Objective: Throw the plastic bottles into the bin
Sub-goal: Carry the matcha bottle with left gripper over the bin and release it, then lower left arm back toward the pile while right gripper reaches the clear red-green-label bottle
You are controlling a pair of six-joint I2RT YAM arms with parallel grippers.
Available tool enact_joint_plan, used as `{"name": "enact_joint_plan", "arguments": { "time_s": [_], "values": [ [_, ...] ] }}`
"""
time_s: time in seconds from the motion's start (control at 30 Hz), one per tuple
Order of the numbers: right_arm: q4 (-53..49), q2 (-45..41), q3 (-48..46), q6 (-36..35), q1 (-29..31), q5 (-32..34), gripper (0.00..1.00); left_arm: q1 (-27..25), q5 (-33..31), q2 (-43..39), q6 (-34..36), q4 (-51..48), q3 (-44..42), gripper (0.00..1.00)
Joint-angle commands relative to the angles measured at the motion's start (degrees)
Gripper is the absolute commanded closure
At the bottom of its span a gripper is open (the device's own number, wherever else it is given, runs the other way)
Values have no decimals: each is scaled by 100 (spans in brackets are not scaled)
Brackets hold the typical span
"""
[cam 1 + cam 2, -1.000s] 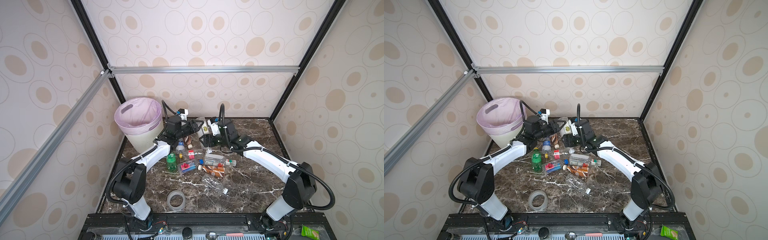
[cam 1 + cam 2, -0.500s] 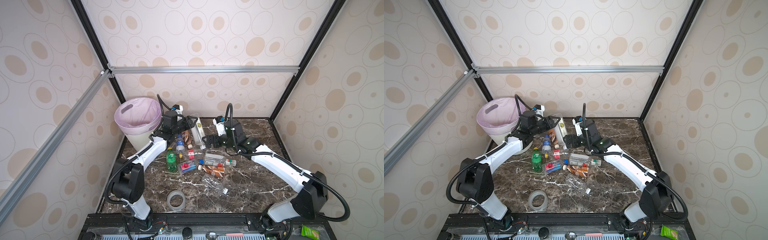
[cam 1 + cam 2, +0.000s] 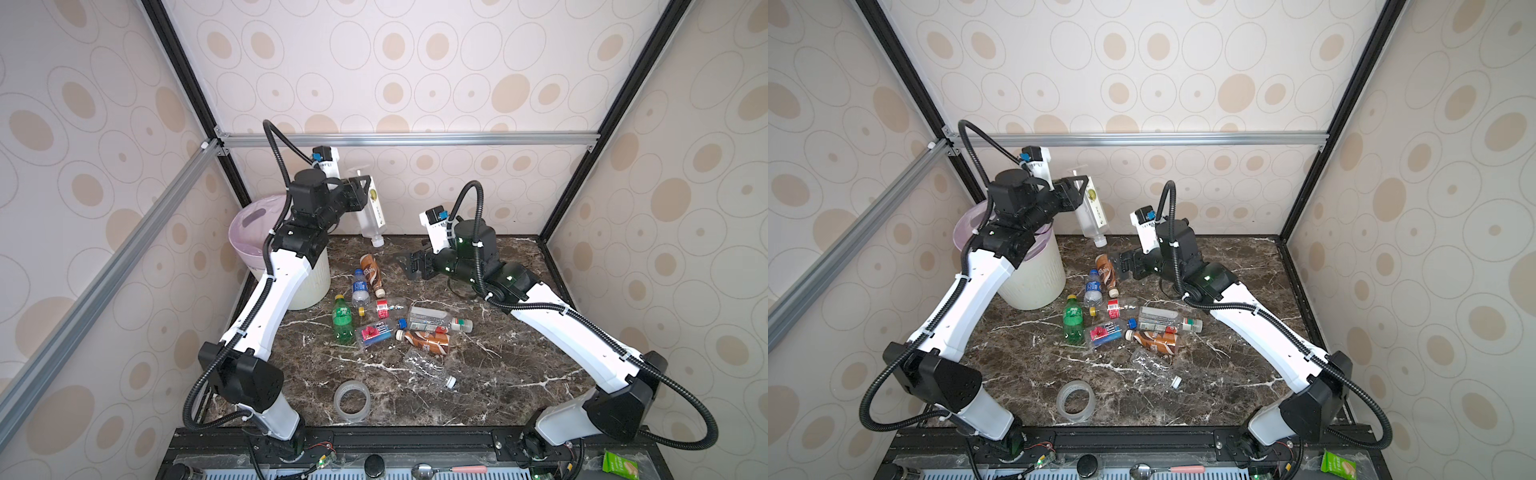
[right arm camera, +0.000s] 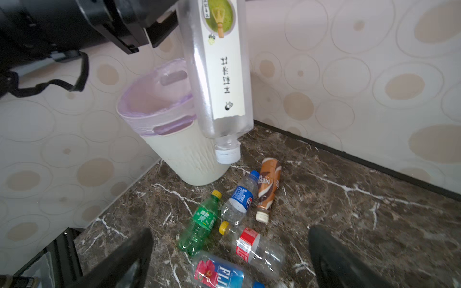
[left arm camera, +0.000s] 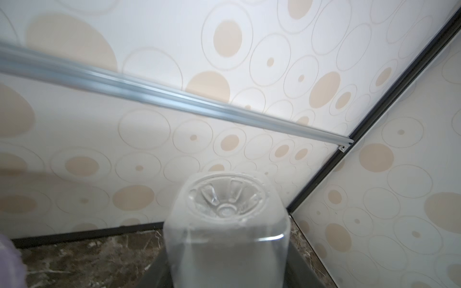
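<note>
Up it goes! The left hand (image 3: 365, 192) has the tall clear bottle (image 3: 374, 214) all to itself. It pinches the bottle near the base with the cap hanging down. The bottle sits well above the rim of the bin (image 3: 309, 286), but on the side facing the right arm, not over the mouth yet. A second ago both hands were crowded low around that bottle beside the bin. Now the right hand (image 3: 406, 264) has let go, fingers spread wide and empty, and has risen almost straight up over the worktop (image 3: 498, 374). So the lift looks done. What's left for this one, I'd say, is a swing across the pink-lined rim and a drop.

Now the labels. The held bottle's white label shows a green disc with a whisk and a column of East Asian characters, upside down. Near the bin's foot lie several more:
- a brown bottle (image 4: 269, 184) lettered "NES…"
- a blue-labelled bottle (image 4: 240, 199) with a round red-white-blue logo
- a green bottle (image 4: 202, 220) with white characters
- a FIJI bottle (image 4: 219, 274)
- a red-labelled bottle (image 4: 249, 244), its print too small to read
</note>
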Motion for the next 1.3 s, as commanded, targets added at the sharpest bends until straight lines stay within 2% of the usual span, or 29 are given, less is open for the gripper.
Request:
{"name": "enact_joint_plan", "arguments": {
  "time_s": [0.0, 0.1, 0.23, 0.37, 0.5, 0.73, 0.9, 0.93, 0.97, 1.03, 1.07, 1.17, 1.27],
  "values": [
    [73, 239, 464, -563, 233, -355, 0, 32, -857, -248, 1013, -541, 590, 53],
    [416, 271, 588, -990, 530, -465, 0, 41, -1360, -435, 1560, -566, 748, 53],
    [566, 441, 861, -944, 593, -570, 0, 50, -2292, -815, 2372, -260, 749, 53],
    [518, 599, 1028, -891, 596, -613, 0, 60, -3095, -1330, 3105, 612, 337, 51],
    [475, 638, 1014, -870, 594, -594, 0, 67, -3462, -1687, 3542, 1414, -73, 51],
    [416, 624, 937, -862, 601, -509, 0, 241, -3446, -1456, 3569, 1523, -291, 50],
    [379, 556, 797, -846, 596, -424, 0, 813, -3526, -875, 2934, 990, -603, 49],
    [376, 537, 762, -846, 596, -409, 0, 963, -3449, -667, 2663, 636, -551, 46],
    [378, 514, 723, -851, 601, -392, 0, 1059, -3356, -506, 2462, 328, -466, 37],
    [351, 467, 656, -866, 601, -353, 0, 1094, -3233, -350, 2314, 0, -372, 9],
    [327, 449, 630, -885, 601, -330, 0, 1095, -3095, -419, 2251, 24, -395, 1],
    [297, 424, 592, -910, 598, -269, 0, 1046, -2695, -680, 2155, 214, -390, 1],
    [369, 404, 519, -882, 600, -220, 0, 909, -2413, -682, 2068, -32, -104, 1]
  ]
}}
